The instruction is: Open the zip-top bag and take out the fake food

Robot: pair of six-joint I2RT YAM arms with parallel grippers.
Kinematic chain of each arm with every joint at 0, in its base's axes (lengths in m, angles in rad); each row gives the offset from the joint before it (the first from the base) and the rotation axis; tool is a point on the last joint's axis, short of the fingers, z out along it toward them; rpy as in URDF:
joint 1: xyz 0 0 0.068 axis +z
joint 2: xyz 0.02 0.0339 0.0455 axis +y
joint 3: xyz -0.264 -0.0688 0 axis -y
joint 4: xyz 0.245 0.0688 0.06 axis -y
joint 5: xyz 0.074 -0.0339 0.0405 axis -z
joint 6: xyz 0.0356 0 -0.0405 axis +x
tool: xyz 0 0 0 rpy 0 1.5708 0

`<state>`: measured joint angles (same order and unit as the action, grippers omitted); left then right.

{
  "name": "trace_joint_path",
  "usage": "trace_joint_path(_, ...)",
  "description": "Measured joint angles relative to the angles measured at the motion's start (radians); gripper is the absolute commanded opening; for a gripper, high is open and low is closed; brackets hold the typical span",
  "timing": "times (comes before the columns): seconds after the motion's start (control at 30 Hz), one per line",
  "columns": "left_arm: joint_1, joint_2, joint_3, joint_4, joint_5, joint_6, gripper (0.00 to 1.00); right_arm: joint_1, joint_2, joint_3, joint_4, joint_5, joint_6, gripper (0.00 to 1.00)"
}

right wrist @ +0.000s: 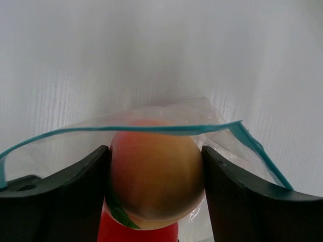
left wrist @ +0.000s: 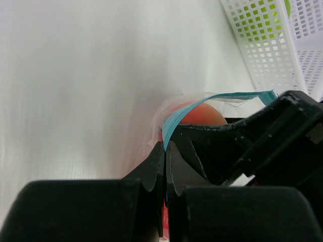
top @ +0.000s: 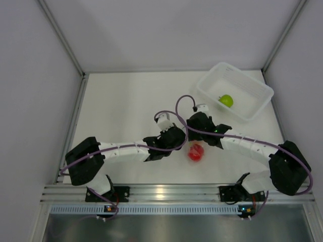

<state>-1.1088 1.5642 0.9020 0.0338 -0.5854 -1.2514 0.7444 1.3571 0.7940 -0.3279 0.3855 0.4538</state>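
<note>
The left hand [left wrist: 165, 151] is pinching the teal zip strip [left wrist: 174, 121] of the clear crinkly plastic zip-top bag [right wrist: 214, 138], jaws pressed together on it, near the middle of the white desk [top: 126, 106]. The right hand [right wrist: 155, 169] is reaching into the open mouth, fingers [right wrist: 60, 196] apparently clamping the round orange-peach plastic fruit [right wrist: 151, 186], with the round red plastic fruit [top: 196, 152] lying just beneath. The round lime green plastic fruit [top: 225, 101] is sitting in the translucent white rectangular bin [top: 259, 106].

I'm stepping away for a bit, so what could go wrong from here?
The right gripper clamps the orange-peach fruit on its round sides, so it might pop free when lifted. The left gripper pinches only the zip strip of the zip-top bag; that may slip, and the bag could rise too. The red fruit underneath might roll away.
</note>
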Motion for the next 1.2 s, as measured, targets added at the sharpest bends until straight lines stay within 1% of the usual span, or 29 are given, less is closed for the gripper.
trace_joint_path(0.1, 0.000, -0.005, 0.000, -0.004, -0.009, 0.029, 0.00, 0.025, -0.025, 0.026, -0.030, -0.010, 0.011, 0.53)
trace_joint_path(0.37, -0.005, -0.038, -0.005, -0.004, -0.029, 0.100, 0.00, 0.033, -0.180, 0.079, -0.047, -0.040, 0.034, 0.50)
trace_joint_path(0.67, -0.012, -0.074, -0.053, -0.006, -0.072, 0.111, 0.00, 0.032, -0.212, 0.150, -0.056, -0.061, 0.033, 0.50)
trace_joint_path(0.8, -0.013, -0.091, -0.059, -0.040, -0.107, 0.111, 0.00, 0.006, -0.238, 0.219, -0.083, -0.074, 0.012, 0.49)
trace_joint_path(0.87, -0.012, -0.101, -0.060, -0.058, -0.121, 0.111, 0.00, -0.043, -0.245, 0.264, -0.089, -0.089, 0.003, 0.49)
trace_joint_path(0.9, -0.012, -0.107, -0.061, -0.063, -0.127, 0.111, 0.00, -0.089, -0.245, 0.288, -0.089, -0.098, -0.002, 0.50)
trace_joint_path(1.03, -0.012, -0.138, -0.073, -0.088, -0.148, 0.110, 0.00, -0.327, -0.222, 0.352, -0.089, -0.116, -0.018, 0.50)
trace_joint_path(1.13, -0.009, -0.171, -0.094, -0.101, -0.152, 0.111, 0.00, -0.518, -0.134, 0.406, -0.071, -0.122, -0.016, 0.51)
trace_joint_path(1.2, -0.002, -0.188, -0.100, -0.111, -0.144, 0.122, 0.00, -0.608, -0.053, 0.447, -0.072, -0.122, -0.013, 0.51)
